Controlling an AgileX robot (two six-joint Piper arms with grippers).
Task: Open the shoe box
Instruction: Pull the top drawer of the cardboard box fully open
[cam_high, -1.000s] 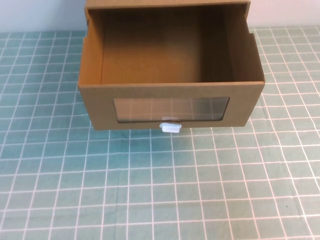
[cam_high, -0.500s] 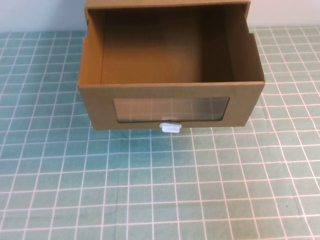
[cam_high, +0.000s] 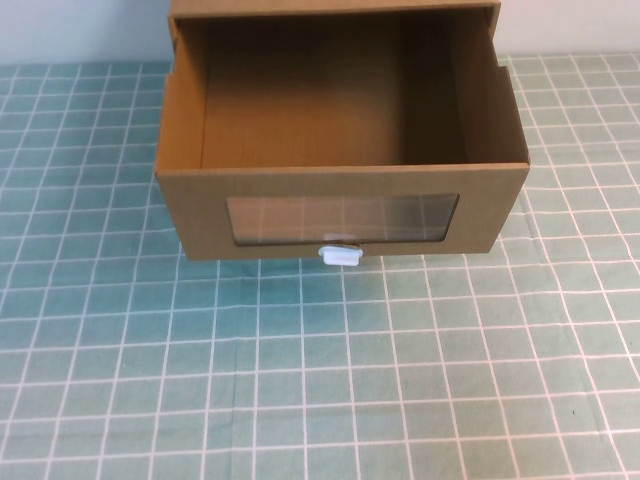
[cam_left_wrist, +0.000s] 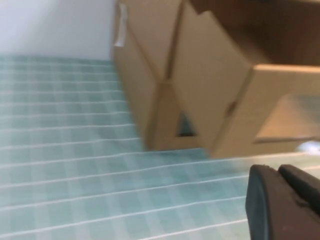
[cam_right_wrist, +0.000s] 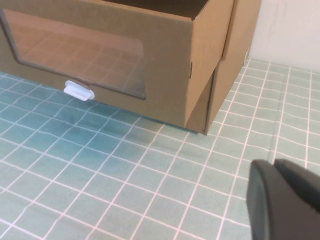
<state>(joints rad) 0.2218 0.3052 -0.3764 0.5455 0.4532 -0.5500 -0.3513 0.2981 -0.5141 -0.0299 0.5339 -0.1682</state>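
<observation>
Cardboard shoe box (cam_high: 340, 215) at far middle of teal grid cloth (cam_high: 300, 380), against white wall. Inner drawer slid out toward robot, open on top, inside bare. Clear window (cam_high: 342, 218) in front panel; white pull tab (cam_high: 341, 255) just below it, at panel's lower edge.

Left gripper (cam_left_wrist: 280, 175) low over cloth, off box's left front corner, apart from it; jaws closed, nothing held. Right gripper (cam_right_wrist: 276, 170) over cloth off box's right front corner, apart; jaws closed, empty.
</observation>
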